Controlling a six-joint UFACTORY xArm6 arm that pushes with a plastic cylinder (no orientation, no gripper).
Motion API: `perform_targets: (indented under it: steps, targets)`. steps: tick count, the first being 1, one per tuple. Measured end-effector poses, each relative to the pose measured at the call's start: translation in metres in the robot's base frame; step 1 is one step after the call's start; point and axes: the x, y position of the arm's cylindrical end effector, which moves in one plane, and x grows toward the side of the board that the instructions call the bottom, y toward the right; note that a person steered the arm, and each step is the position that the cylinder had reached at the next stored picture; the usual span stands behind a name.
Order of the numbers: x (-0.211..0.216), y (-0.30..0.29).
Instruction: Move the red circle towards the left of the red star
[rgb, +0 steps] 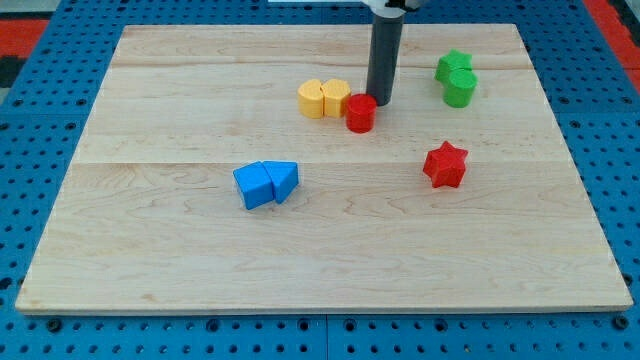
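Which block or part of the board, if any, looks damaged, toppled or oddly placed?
Nothing stands out. The red circle, red star, yellow blocks, green blocks and blue blocks all sit flat on the wooden board; my tip is beside the red circle.

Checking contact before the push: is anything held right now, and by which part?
Nothing is held. My tip stands at the red circle, on its upper right edge; whether they touch cannot be told.

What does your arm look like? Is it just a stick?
Pretty much! What shows is a straight, dark grey rod, round like a thick crayon, with a lighter silvery-white collar at the view's top. It has no pincer, and no cables or markings show. My tip is plain and blunt, beside the red circle.
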Motion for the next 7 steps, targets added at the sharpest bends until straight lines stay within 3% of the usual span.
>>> perform_targets:
  steps: [1,3,5,7]
  targets:
    - [-0.004,-0.02]
    - [0.047,-0.025]
    - [0.07,-0.099]
    - [0.086,-0.095]
